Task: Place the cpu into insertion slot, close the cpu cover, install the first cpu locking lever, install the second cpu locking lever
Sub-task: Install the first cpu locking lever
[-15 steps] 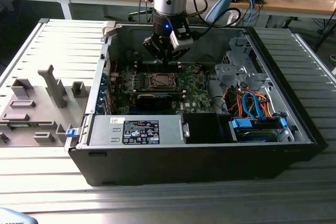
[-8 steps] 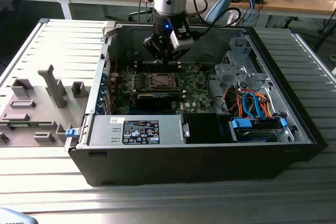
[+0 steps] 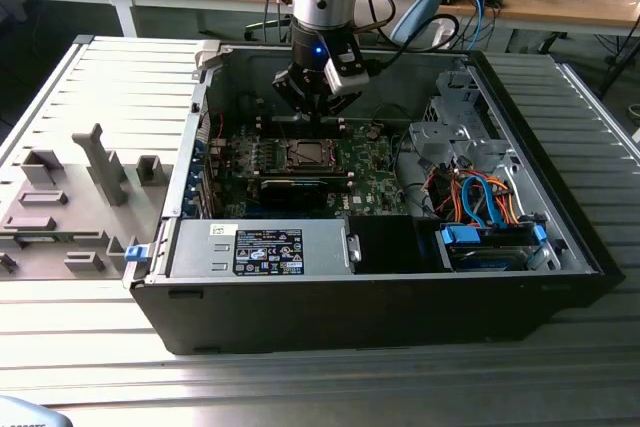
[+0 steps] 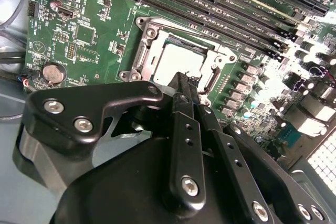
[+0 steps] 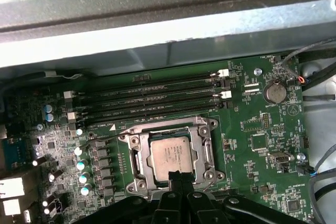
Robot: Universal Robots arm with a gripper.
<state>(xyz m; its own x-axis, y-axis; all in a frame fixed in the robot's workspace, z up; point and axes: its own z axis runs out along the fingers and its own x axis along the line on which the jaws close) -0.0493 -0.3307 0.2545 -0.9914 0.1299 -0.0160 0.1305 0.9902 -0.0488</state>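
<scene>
The pincer [image 4: 181,81] hangs low inside the open computer case [image 3: 420,297]. Its two black fingers are pressed together with no gap, and nothing is held between them. The tips sit right at the edge of the cpu cover [image 5: 137,153]. The cpu [image 5: 169,153] lies flat in the insertion slot [image 3: 308,154] on the green motherboard [image 5: 257,124]. The cover lies down around it, with the pale top showing through its window. The case stands on a ribbed metal counter [image 3: 90,87].
</scene>
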